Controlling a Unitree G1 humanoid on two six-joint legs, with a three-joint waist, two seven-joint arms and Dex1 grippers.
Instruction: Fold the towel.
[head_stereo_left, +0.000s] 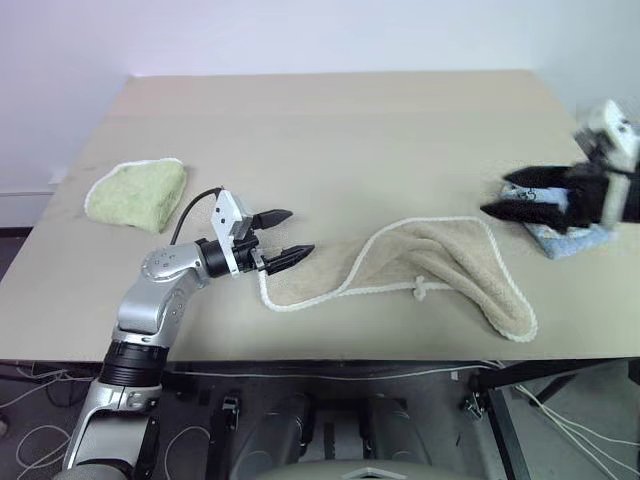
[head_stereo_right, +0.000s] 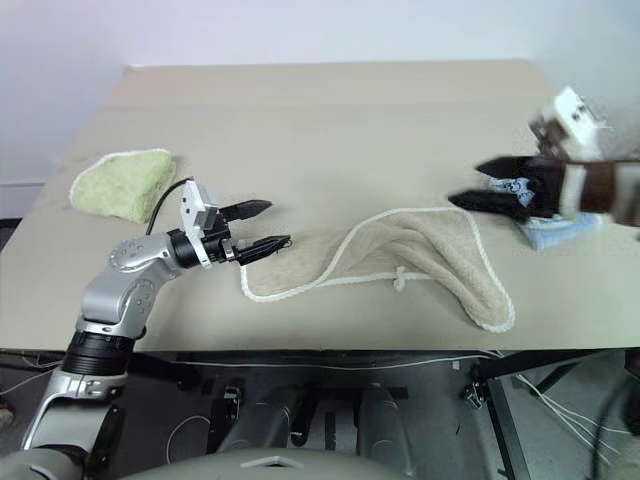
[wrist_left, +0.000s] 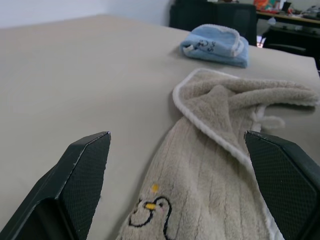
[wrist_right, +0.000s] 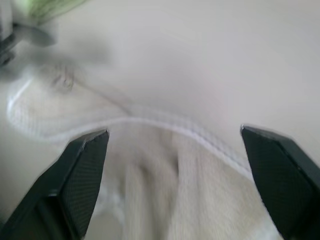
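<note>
The towel (head_stereo_left: 440, 262) lies crumpled toward the near edge of the light tan surface (head_stereo_left: 330, 130), roughly in the middle and stretching toward the robot's right. It is beige-tan terry cloth with a ribbed pile and a white stitched border that traces a looping outline around it. It is not flat: the cloth is bunched into an arch, with one end spread low and thin at the robot's left and the other end trailing down to a rounded tip near the front edge on the right. A fold rises through the middle, and a small white tag or loop (head_stereo_left: 421, 290) sticks out along the nearer border. In the left wrist view a small dark printed figure with a yellow beak (wrist_left: 150, 212) shows on the end of the cloth closest to that claw.

The left claw (head_stereo_left: 281, 237) hangs just at the towel's left end, its two black fingers spread apart with nothing between them. The right claw (head_stereo_left: 515, 195) is raised above the surface beyond the towel's right side, its fingers likewise wide apart and empty, pointing toward the cloth.

A folded light green towel (head_stereo_left: 137, 193) sits well apart at the robot's far left. A folded light blue cloth (wrist_left: 216, 44) with white edging rests on the right, partly hidden behind the right claw in the head views.
</note>
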